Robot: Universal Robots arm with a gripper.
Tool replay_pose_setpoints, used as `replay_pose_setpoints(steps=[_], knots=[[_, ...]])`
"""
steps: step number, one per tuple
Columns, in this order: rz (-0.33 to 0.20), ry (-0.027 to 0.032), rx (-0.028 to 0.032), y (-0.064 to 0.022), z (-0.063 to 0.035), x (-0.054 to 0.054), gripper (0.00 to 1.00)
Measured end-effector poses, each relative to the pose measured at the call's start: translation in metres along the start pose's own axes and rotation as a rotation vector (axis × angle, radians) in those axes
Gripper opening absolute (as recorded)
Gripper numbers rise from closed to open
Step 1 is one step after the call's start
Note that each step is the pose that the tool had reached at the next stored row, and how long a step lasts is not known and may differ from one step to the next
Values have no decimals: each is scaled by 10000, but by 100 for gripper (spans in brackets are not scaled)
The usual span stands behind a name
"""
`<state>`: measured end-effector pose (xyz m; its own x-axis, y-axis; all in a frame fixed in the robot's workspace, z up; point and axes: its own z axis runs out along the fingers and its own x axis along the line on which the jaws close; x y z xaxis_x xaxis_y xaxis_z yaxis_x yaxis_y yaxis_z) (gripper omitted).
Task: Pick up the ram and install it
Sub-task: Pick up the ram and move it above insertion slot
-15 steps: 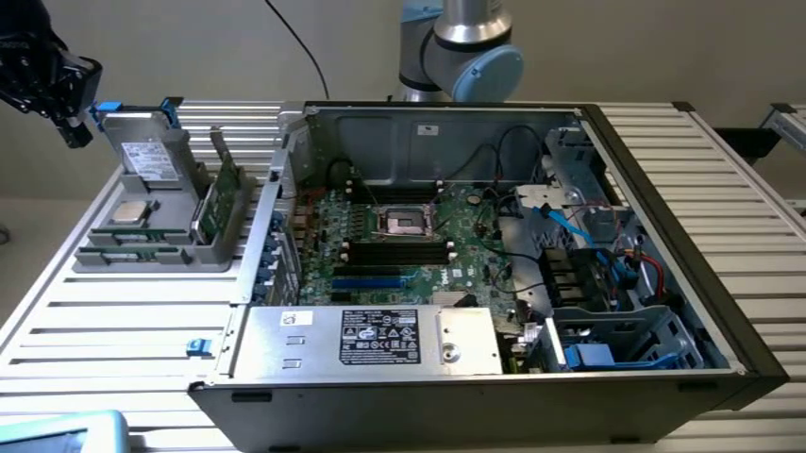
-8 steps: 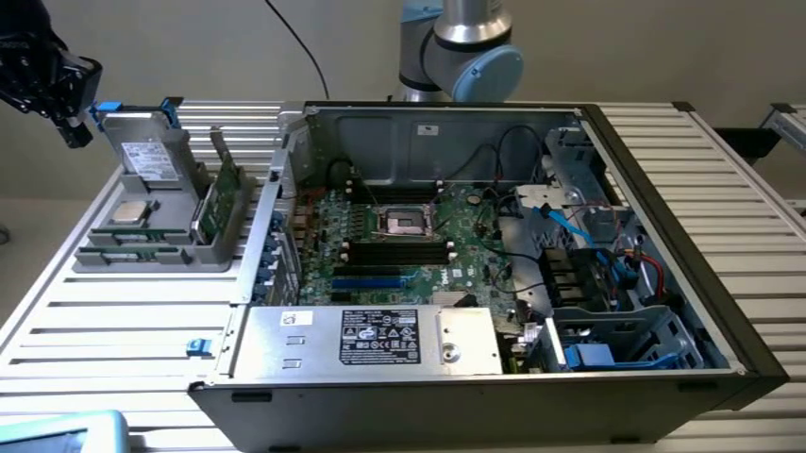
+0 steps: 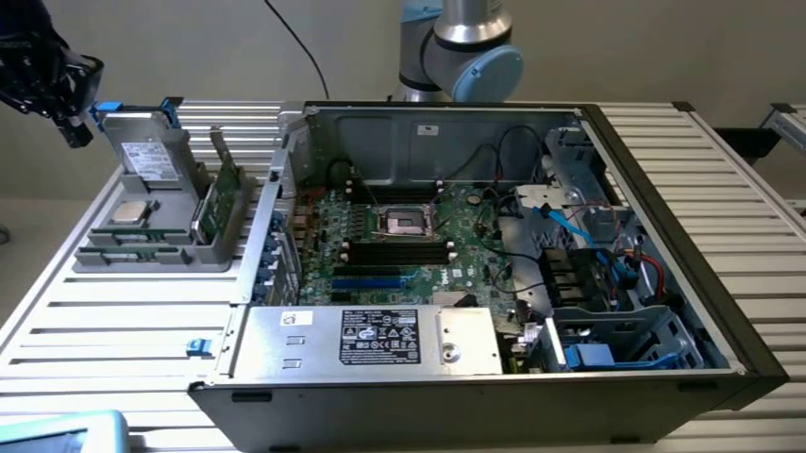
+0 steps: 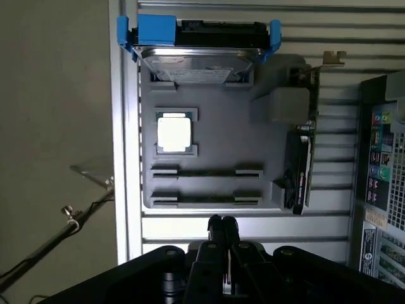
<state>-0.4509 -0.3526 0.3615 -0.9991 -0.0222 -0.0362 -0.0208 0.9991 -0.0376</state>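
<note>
While the tool (image 4: 222, 221) hangs closed, the ram (image 4: 205, 199) lies near, apart.

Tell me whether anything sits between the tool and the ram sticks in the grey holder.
Nothing visible does. The shut tool hangs just off the grey holder's edge, and the nearer ram stick lies uncovered in its groove. The hard drive and green card stand elsewhere on it.

Slatted table (image 3: 113, 330), grey tray (image 3: 151, 264), computer case (image 3: 441, 406)
</note>
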Motion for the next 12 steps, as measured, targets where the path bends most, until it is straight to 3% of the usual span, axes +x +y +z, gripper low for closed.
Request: replay_pose_setpoints(steps=[12], knots=[[-2193, -83, -80, 0, 4, 0, 11]])
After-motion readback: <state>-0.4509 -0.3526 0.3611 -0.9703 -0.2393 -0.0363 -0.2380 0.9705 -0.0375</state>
